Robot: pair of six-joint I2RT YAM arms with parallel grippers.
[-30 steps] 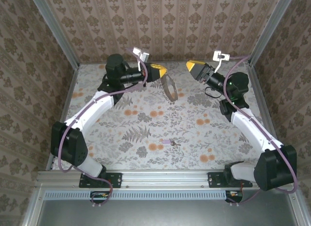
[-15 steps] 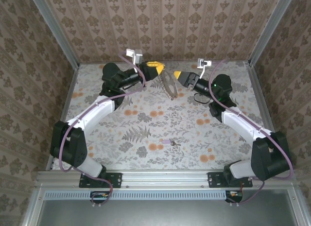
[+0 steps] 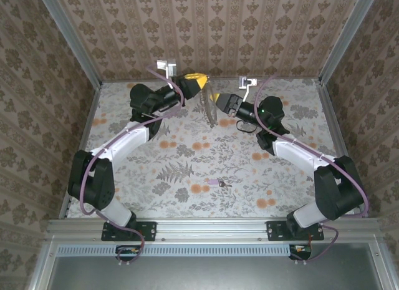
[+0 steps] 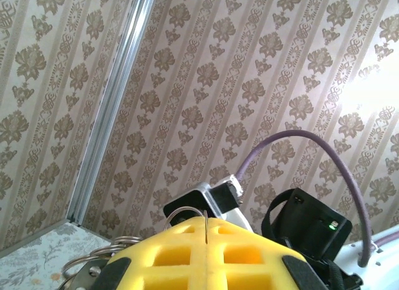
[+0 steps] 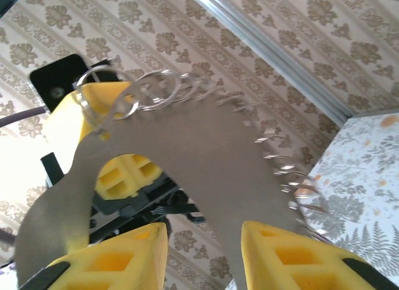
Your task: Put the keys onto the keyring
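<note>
Far across the desk (image 3: 249, 178), the left arm (image 3: 121, 143) reaches up and inward, elbow bent and wrist raised toward the back wall. Its left jaws are clenched on the upper end of the keyring (image 3: 209, 108), held clear of the surface. Nearer the front, the key (image 3: 214, 183) lies flat on the desk. The right arm (image 3: 299, 154) stretches inward and high. Its right jaws are parted astride the ring's band, with a gap showing.

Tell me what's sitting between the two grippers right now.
The keyring. In the top view it hangs from the shut left gripper, directly in front of the open right gripper.
</note>
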